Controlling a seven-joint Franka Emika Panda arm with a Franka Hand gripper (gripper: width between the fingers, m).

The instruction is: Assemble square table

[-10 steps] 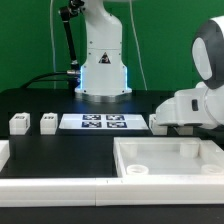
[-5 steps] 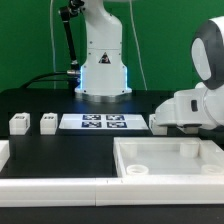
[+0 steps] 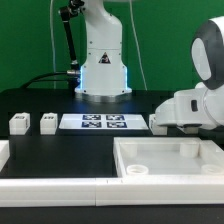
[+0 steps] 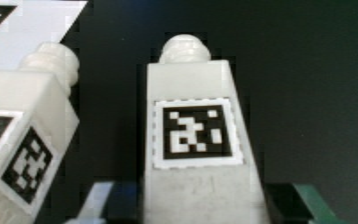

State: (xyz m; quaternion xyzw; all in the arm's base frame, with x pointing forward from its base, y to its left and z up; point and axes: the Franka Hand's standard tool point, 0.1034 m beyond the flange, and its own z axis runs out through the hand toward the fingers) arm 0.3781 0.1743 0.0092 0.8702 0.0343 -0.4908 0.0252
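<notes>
In the wrist view a white table leg (image 4: 197, 120) with a black-and-white tag lies on the black table, between my gripper's (image 4: 201, 204) fingers. The fingers stand on either side of it, and the gripper has closed on the leg and holds it. A second tagged leg (image 4: 30, 120) lies close beside it. In the exterior view the arm's white hand (image 3: 186, 108) hangs low at the right and hides the fingers and part of these legs. The square table top (image 3: 168, 158) lies in front of it. Two more legs (image 3: 19, 123) (image 3: 48, 123) lie at the left.
The marker board (image 3: 104, 122) lies in the middle of the table. The long white bar fence (image 3: 55, 186) runs along the front edge. The robot's base (image 3: 102, 62) stands at the back with cables beside it.
</notes>
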